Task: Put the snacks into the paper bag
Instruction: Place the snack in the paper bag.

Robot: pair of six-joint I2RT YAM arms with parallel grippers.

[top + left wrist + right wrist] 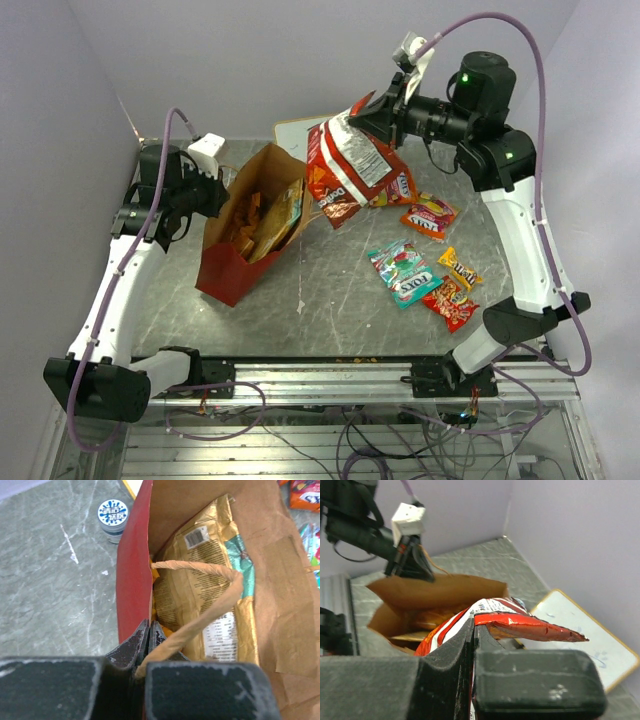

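The open paper bag [222, 270] is crossed at its mouth by a twisted handle [197, 566] and partly filled by a gold packet [200, 545].

Grey marbled desk [335, 300], scratched; plain lilac walls [240, 60] on 3 sides; metal rail [330, 378] along near edge.

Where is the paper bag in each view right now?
Top external: paper bag left of centre, mouth open.
Left wrist: fills middle and right.
Right wrist: left of centre, behind the chip bag.
Shared landmark: left tool shut on its rim, seen in all three.
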